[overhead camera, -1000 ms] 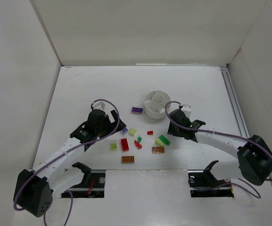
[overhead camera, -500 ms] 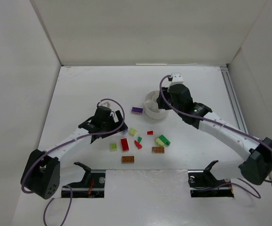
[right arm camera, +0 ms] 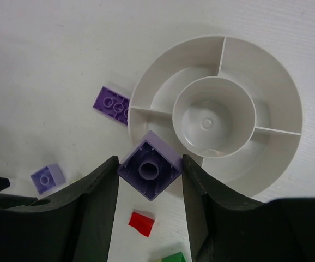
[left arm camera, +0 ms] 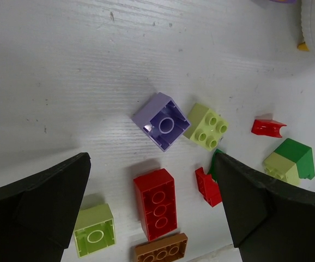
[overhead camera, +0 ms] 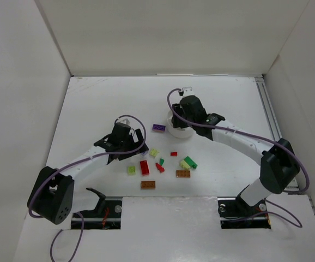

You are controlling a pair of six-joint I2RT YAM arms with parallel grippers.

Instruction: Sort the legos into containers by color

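Now right hand [right arm camera: 149,164] pinches lilac brick [right arm camera: 149,174] over dish [right arm camera: 277,90]; left hand [left arm camera: 152,159] spread over loose lilac brick

The dish [right arm camera: 288,103] is plain white, as is the table [left arm camera: 65,65], which carries faint grey streaks. The held brick [right arm camera: 149,172] and the loose square brick [left arm camera: 163,121] are lilac, the flat plate [right arm camera: 111,103] is a deeper purple, the long brick [left arm camera: 156,203] and the small chip [left arm camera: 267,127] are red, the four-stud brick [left arm camera: 206,126] is yellow-green, and the thin plate [left arm camera: 161,250] is orange-brown. The left gripper's fingers [left arm camera: 43,207] and the right gripper's fingers [right arm camera: 92,213] are black, and the arm cables [overhead camera: 169,101] are purple.
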